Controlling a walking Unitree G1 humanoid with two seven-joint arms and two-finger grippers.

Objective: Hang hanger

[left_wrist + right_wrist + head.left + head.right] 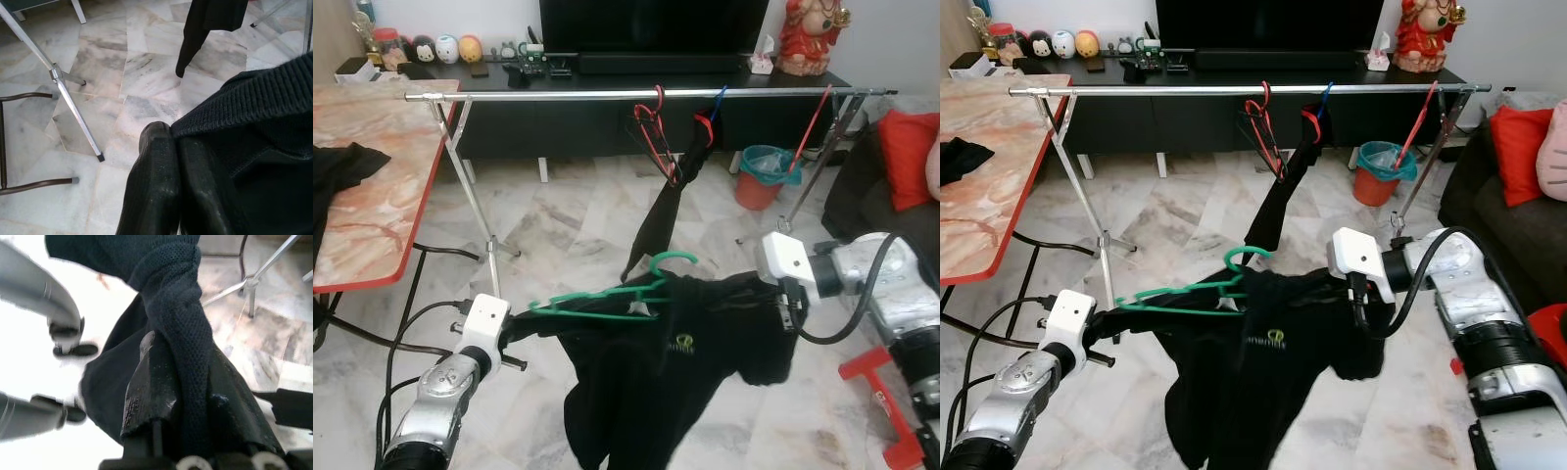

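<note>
A green hanger sits inside the neck of a black shirt, its hook pointing up. The shirt hangs spread between my two grippers, low in front of a silver clothes rail. My left gripper is shut on the shirt's left shoulder by the hanger's end. My right gripper is shut on a bunched fold of the right shoulder. Red hangers and a long black garment hang on the rail.
A marble-topped table with a red edge stands to the left, a rack leg beside it. Behind the rail are a black TV cabinet and an orange bin. A dark sofa with a red cushion is on the right.
</note>
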